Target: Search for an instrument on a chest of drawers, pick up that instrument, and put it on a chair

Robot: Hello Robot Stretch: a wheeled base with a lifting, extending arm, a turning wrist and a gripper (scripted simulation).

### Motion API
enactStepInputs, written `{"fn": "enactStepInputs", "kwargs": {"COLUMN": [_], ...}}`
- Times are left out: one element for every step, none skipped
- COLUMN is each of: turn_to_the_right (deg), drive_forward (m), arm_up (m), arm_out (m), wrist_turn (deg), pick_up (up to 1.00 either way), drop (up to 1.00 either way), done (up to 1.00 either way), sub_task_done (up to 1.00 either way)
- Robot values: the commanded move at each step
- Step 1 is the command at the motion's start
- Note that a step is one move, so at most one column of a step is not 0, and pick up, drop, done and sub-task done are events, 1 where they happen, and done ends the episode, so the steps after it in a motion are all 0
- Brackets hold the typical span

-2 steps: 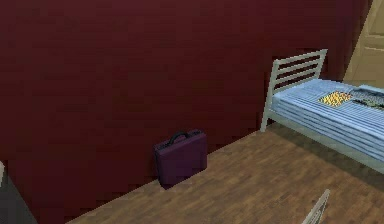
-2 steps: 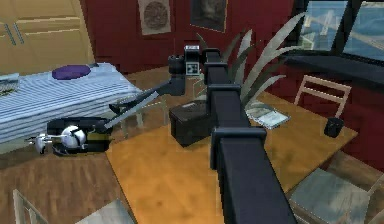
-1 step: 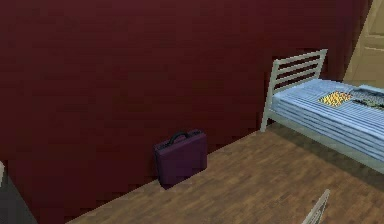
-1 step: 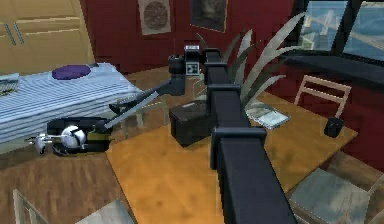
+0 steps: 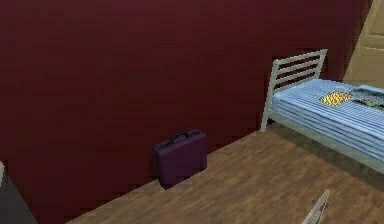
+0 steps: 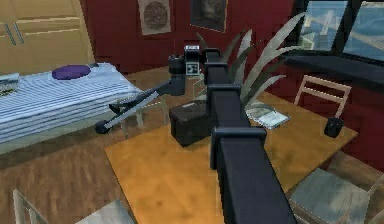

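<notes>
- The claw point(image 6: 104, 127) reaches from the dark square arm point(image 6: 235, 150) toward the arm side view's left. Its thin fingers sit low between the blue-striped bed point(image 6: 60, 100) and the brown wooden counter point(image 6: 150, 170). I cannot tell whether they stand apart or together, nor whether they hold anything.
- I cannot tell where the instrument is or which way it lies from the claw. I judge that finding the chest of drawers is the step in hand.
- The pale slatted wooden chair point(image 6: 322, 92) stands beyond the counter, well apart from the claw.
- Counted: 1 bed, 1 dark box point(image 6: 190, 125) and 1 dark mug point(image 6: 333, 127) on the counter, 2 framed wall pictures point(image 6: 155, 15), and 1 purple briefcase point(image 5: 181, 156) against the dark red wall point(image 5: 110, 70).
</notes>
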Motion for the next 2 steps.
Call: {"fn": "enactStepInputs", "kwargs": {"turn_to_the_right": [0.0, 0.0], "drive_forward": [0.0, 0.0], "arm_up": [0.0, 0.0], "arm_out": [-0.1, 0.0], "wrist_turn": [0.0, 0.0], "pick_up": [0.0, 0.0], "drop": [0.0, 0.0], "done": [0.0, 1.0], "sub_task_done": [0.0, 0.0]}}
